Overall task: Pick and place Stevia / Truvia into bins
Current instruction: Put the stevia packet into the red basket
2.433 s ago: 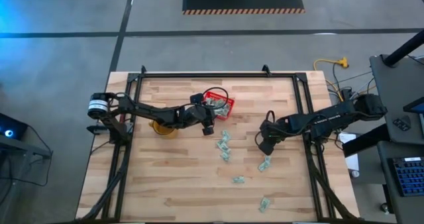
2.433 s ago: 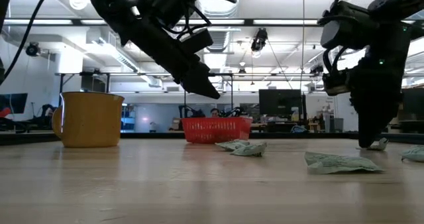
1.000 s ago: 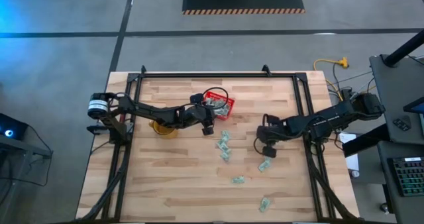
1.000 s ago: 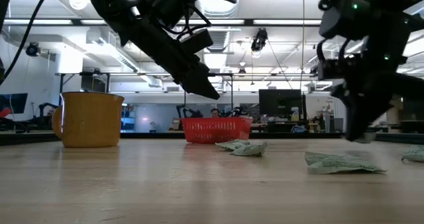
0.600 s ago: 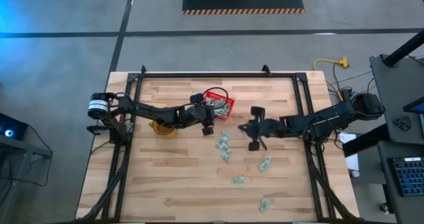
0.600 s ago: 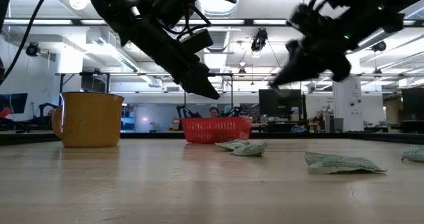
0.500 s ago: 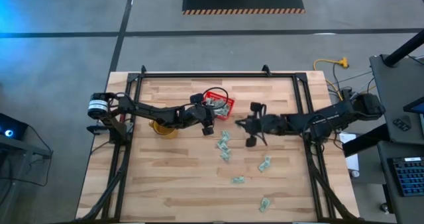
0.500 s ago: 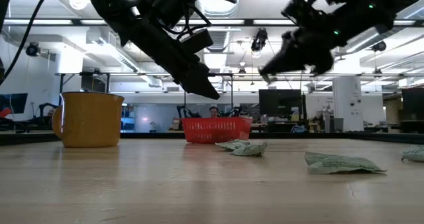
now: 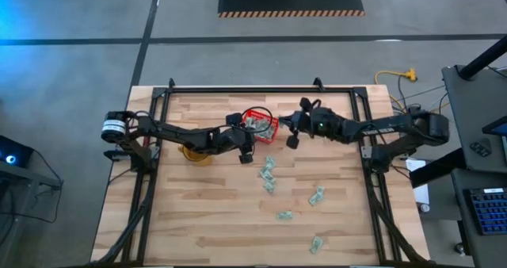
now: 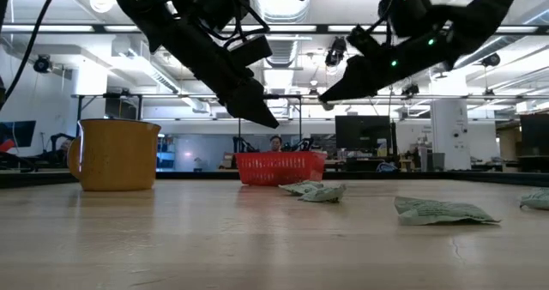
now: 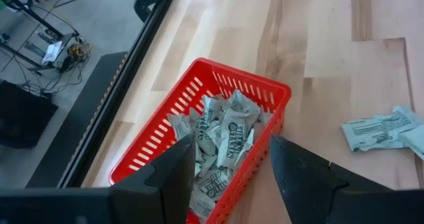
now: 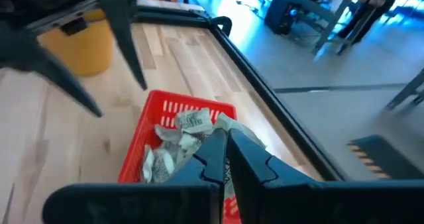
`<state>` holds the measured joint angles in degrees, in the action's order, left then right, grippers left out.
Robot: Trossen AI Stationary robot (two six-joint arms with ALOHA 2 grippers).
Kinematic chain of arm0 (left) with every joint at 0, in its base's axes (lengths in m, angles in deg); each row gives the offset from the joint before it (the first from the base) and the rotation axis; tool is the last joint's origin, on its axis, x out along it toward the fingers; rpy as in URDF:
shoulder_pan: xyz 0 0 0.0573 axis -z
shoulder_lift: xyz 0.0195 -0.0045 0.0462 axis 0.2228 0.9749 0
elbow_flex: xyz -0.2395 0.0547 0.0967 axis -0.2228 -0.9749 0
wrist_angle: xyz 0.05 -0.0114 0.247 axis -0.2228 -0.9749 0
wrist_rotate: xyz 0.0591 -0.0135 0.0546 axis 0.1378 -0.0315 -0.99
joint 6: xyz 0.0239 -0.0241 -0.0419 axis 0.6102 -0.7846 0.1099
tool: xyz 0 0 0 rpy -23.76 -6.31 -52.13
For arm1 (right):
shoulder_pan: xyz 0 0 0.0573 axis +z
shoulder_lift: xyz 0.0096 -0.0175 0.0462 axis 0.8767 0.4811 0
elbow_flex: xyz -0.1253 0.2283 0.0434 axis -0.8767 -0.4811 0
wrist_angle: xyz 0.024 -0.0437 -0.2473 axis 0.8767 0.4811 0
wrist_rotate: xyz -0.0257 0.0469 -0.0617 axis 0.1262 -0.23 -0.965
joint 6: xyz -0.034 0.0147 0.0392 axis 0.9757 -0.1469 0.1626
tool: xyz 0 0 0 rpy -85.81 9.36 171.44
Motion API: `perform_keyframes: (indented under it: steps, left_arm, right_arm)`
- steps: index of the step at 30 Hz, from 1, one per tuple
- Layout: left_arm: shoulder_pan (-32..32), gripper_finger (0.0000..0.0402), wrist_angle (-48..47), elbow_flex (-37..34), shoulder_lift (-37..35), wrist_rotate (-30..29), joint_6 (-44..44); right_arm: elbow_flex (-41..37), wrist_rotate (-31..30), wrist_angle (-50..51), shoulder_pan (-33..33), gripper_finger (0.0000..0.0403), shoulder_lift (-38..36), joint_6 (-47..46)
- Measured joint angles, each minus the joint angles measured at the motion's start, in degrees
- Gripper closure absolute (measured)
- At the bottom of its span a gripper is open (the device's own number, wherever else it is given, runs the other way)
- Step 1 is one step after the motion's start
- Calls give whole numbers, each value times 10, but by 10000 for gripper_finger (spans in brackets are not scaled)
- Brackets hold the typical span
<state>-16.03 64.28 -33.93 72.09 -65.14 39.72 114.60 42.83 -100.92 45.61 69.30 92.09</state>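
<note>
The red basket (image 9: 262, 124) stands on the far middle of the table, with several pale green sachets (image 11: 225, 141) heaped inside. More sachets lie flat on the wood nearer me (image 9: 268, 170), (image 9: 317, 195), (image 9: 283, 216). My left gripper (image 11: 232, 164) is open and hangs above the basket's near-left corner (image 9: 247, 150). My right gripper (image 12: 226, 136) is shut on a sachet and hovers high beside the basket's right end (image 9: 287, 132). In the low view it slants down toward the basket (image 10: 326, 101). My right gripper pinches one pale sachet (image 12: 243, 132) between its two fingertips, slanting down from the table's right side. The sachet sticks out past the fingertips, lifted clear of the table, above the basket's right rim. Which edge it has, the fingers hide.
A yellow mug (image 9: 194, 152) stands left of the basket under the left arm. A black metal frame (image 9: 261, 89) runs along the table's far and side edges. Bare wood lies on the near left part of the table (image 9: 182, 220).
My right gripper rose off the table's right part. It swung left and toward the far edge, tipping from pointing down to a shallow slant. It now hangs beside the red basket. The left arm and the lying sachets kept still.
</note>
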Motion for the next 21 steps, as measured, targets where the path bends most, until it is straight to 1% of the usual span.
perform_keyframes:
  steps: [3,5,10,13,18,21]
  left_arm:
    - [0,223,-6,0,0,0,0]
    - [0,223,-9,0,0,0,0]
    - [0,223,-13,0,0,0,0]
    - [0,223,-15,0,0,0,0]
    - [3,223,-24,0,0,0,0]
    - [3,223,-30,0,0,0,0]
  right_arm:
    - [10,42,-32,-28,394,44,-21]
    - [25,58,-38,-41,394,79,-23]
    - [75,62,-32,-59,394,162,-26]
    - [99,63,-16,-62,394,192,-41]
    - [114,61,13,-64,393,193,-48]
    - [113,61,39,-64,380,177,-36]
